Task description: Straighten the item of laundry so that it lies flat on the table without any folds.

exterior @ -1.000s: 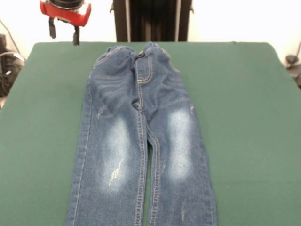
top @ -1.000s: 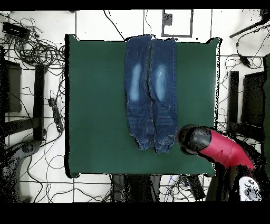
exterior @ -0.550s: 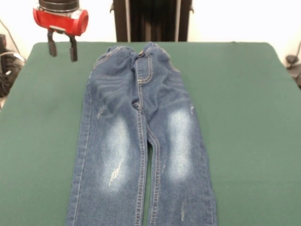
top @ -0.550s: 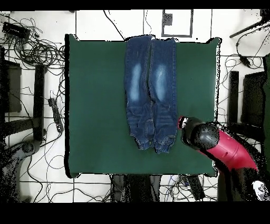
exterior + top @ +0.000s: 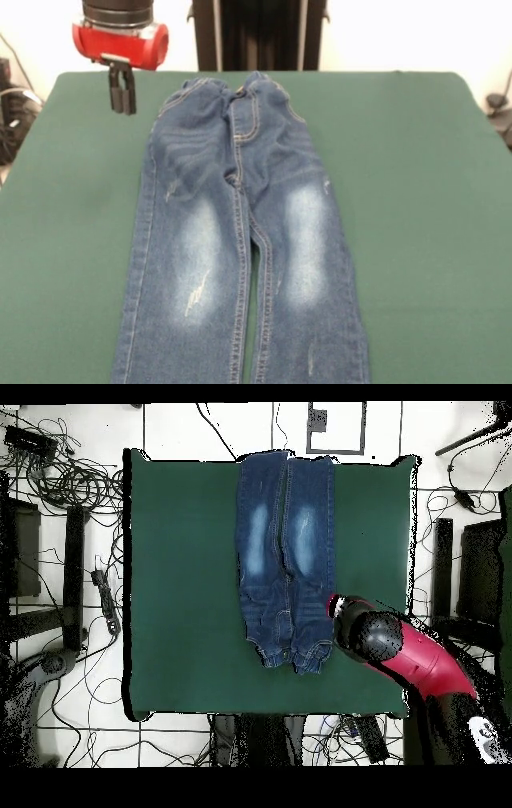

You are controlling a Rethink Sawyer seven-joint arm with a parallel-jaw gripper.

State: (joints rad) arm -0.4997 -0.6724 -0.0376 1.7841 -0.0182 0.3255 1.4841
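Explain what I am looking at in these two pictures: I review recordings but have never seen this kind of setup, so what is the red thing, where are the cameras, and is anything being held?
The red and black thing is a robot arm with a gripper at its end. One picture is taken from across the table, facing the robot; the other looks straight down from above, so the sides appear swapped between them. On the green table lies a small pair of blue jeans, legs laid out side by side with faded patches on the thighs; the waistband end looks a little bunched. The gripper hangs beside the waistband, over bare table, with its two fingers close together. It holds nothing and does not touch the jeans. Cables lie on the floor around the table.
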